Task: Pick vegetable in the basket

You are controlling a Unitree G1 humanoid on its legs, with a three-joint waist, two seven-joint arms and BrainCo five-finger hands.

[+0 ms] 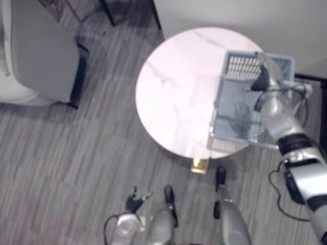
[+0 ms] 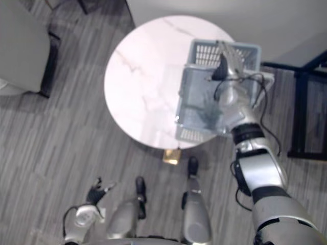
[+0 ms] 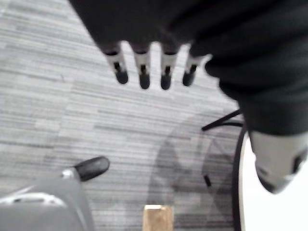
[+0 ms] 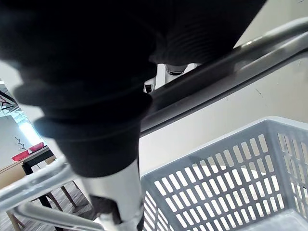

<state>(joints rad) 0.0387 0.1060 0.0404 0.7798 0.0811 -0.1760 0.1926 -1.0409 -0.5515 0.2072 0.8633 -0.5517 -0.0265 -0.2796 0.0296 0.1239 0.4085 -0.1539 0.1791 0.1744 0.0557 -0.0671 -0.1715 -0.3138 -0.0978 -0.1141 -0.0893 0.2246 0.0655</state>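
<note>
**Left eye view.** We log a round white marble worktop [image 1: 173,76] with a grey slatted basket [image 1: 241,65] at its right edge. The right robot hand [image 1: 264,76] is over the basket, near its far wall. The left robot hand [image 1: 134,200] hangs low above the grey plank floor [image 1: 61,153], well apart from the worktop. A grey chair [image 1: 41,56] stands at far left.

**Right eye view.** Same layout. On the basket's bottom we see a dark shape [image 2: 207,113], too vague for us to say whether it is the vegetable.

**Left wrist view.** The left robot hand is released. Its fingers [image 3: 143,72] are straight in a row and its thumb [image 3: 276,159] is apart, over bare floor.

**Right wrist view.** The basket's dark handle [image 4: 226,62] runs right against the right robot hand's ribbed cover, with the slatted wall beyond. The cover hides most of the fingers, but they are spread, not curled round the handle.
</note>
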